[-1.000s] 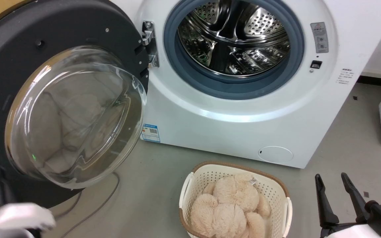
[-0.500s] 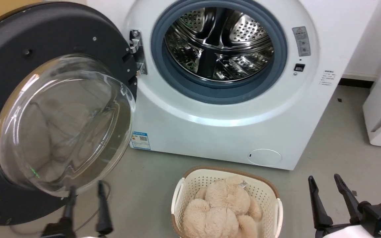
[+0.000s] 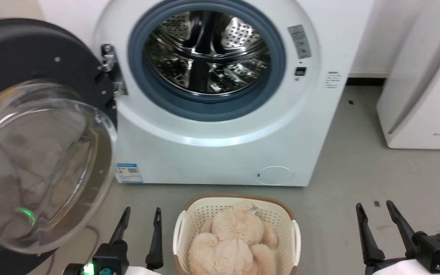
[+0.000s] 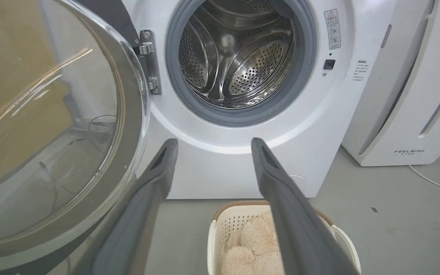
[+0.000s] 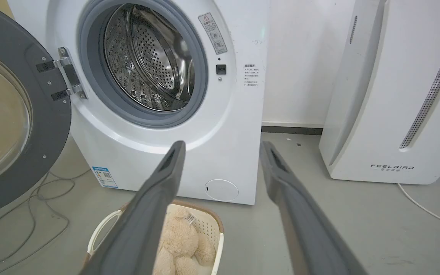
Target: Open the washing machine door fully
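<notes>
The washing machine (image 3: 220, 145) stands with its round opening uncovered, so the steel drum (image 3: 204, 57) and the grey rubber ring (image 3: 212, 112) around it are in plain sight. The door (image 3: 25, 53) hangs from the hinge (image 3: 109, 68) on the machine's left side as the robot faces it. It is swung far out from the machine's front, with its inner face and bulging glass window (image 3: 40, 164) turned toward the robot. In the right wrist view it stands at a broad angle to the machine's front, and its lower edge is off the floor (image 3: 357, 172).

The left gripper (image 3: 142, 210) is low in front of the machine's left half, below the blue label (image 3: 129, 172) and near the bottom of the door glass. Its fingers are parted by a moderate gap and hold nothing; in the head view, floor shows between them and the glass. The right gripper (image 3: 374, 204) is low in front of the machine's right corner, further out. Its fingers are spread about as wide and are also empty.

A cream basket (image 3: 180, 233) sits on the floor in front of the machine, below the round cap (image 3: 275, 175), with a beige plush toy (image 3: 231, 236) inside. A white appliance (image 3: 422, 95) stands to the machine's right. A cable (image 5: 33, 198) lies on the floor to the machine's left, under the door.
</notes>
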